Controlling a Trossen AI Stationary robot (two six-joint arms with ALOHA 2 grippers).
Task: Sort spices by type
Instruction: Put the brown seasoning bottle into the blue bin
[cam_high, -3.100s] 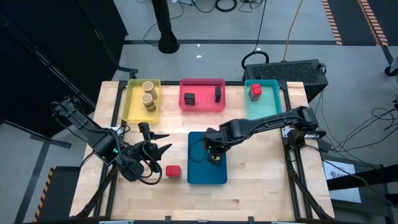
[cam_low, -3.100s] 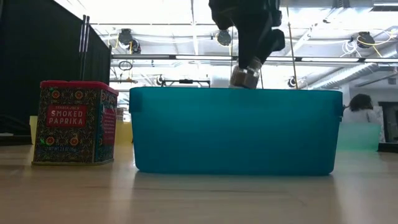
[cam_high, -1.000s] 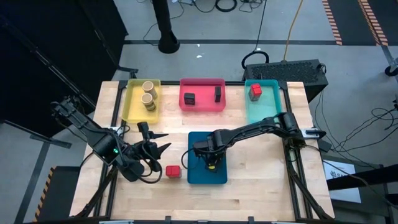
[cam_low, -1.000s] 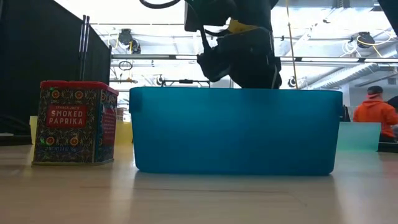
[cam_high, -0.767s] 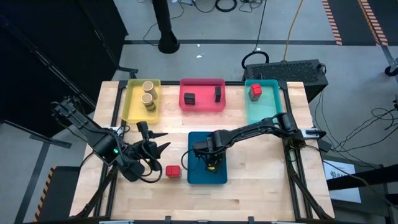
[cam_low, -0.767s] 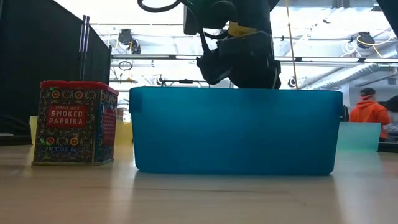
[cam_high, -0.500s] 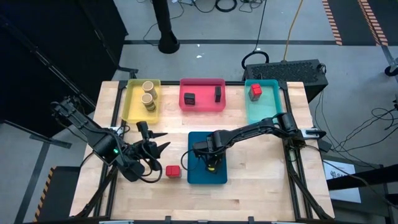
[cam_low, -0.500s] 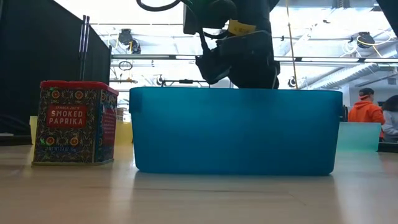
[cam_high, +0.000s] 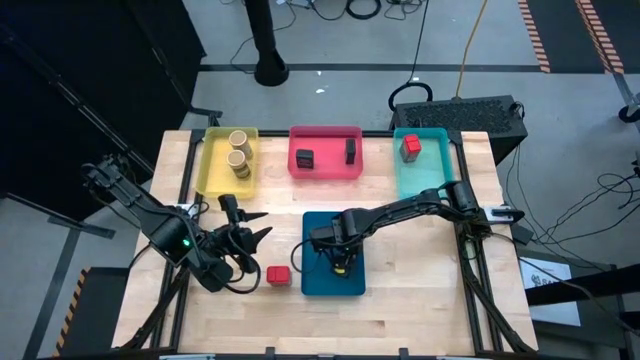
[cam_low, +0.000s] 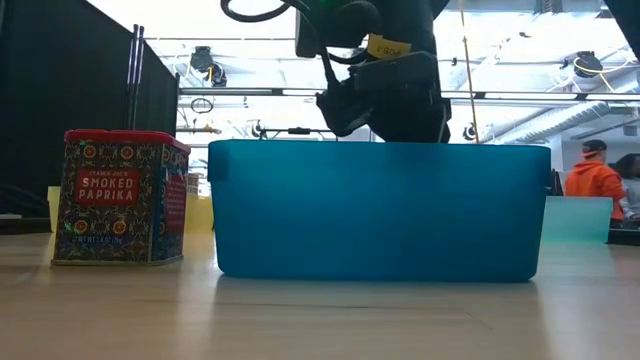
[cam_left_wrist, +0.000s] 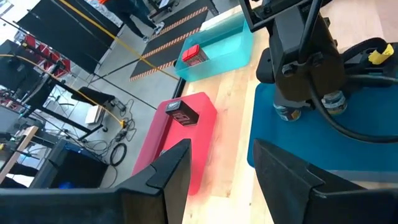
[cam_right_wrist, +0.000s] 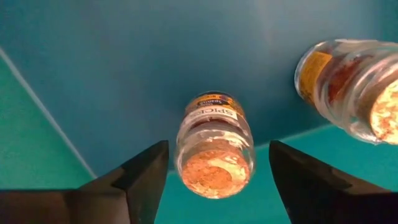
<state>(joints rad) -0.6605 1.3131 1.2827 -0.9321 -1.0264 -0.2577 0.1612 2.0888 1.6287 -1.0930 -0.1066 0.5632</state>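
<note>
Standing upright in blue tray (cam_high: 315, 280), 2 spice jars (cam_right_wrist: 213, 145), right hand (cam_right_wrist: 214, 171) open above.

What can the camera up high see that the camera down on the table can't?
Only the high view shows the two tan jars in the yellow tray, the red tray with two dark boxes, the red box in the light teal tray, and the left pincer waiting open.

Only the low view shows the words "Smoked Paprika" on the red tin and people far behind.

Both show that tin, the blue tray and the right arm reaching into it.
</note>
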